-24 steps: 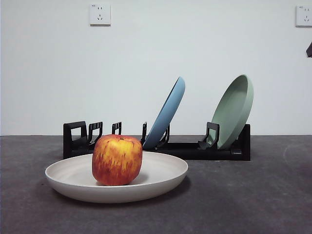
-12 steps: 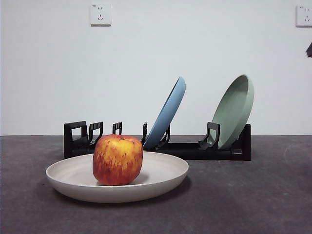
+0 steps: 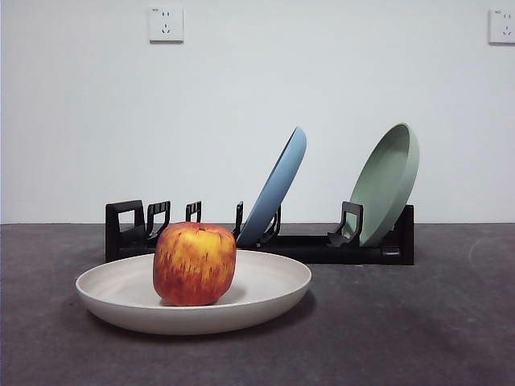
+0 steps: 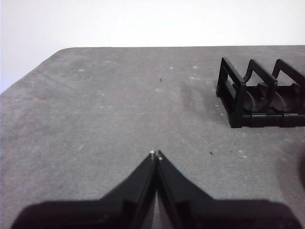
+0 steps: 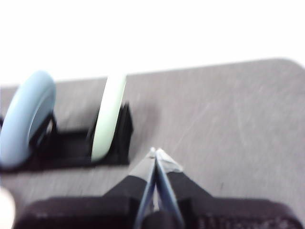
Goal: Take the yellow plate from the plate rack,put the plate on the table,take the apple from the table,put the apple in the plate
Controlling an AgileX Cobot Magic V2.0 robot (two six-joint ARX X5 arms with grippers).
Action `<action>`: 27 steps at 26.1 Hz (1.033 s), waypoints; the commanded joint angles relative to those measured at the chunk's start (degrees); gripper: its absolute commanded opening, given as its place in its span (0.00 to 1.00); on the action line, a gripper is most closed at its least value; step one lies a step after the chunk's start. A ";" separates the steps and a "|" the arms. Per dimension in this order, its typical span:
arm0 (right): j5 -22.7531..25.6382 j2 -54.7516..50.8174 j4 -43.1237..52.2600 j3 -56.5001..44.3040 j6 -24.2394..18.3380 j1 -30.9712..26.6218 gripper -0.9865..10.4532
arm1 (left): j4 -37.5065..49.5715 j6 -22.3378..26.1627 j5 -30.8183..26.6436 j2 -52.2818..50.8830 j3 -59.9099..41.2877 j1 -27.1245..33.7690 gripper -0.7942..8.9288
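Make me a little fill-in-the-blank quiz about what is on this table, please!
1. The round red-and-yellow apple sits in the wide cream ____.
2. In the long black slotted plate rack, the leaning light blue plate has a pale ____ plate as its neighbour.
3. The left end effector hovers over the dark grey table with its jaws ____.
4. The number of plates standing in the plate rack is ____.

Missing words: plate; green; shut; two

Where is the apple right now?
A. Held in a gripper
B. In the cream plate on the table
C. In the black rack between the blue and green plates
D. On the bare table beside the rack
B: the apple sits in the yellow plate, which lies flat on the table before the plate rack.
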 commanded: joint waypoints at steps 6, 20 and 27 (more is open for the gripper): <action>-6.91 -9.84 13.66 -15.85 -1.51 -8.20 0.09 | 0.17 0.46 -0.07 -0.04 -0.76 0.15 0.08; -6.97 -10.51 11.78 -23.78 1.07 -6.56 0.09 | 0.20 0.46 -0.07 -0.04 -0.76 0.15 0.08; -9.53 -10.45 11.85 -23.76 5.97 -6.14 0.09 | 0.22 0.46 -0.07 -0.04 -0.76 0.15 0.08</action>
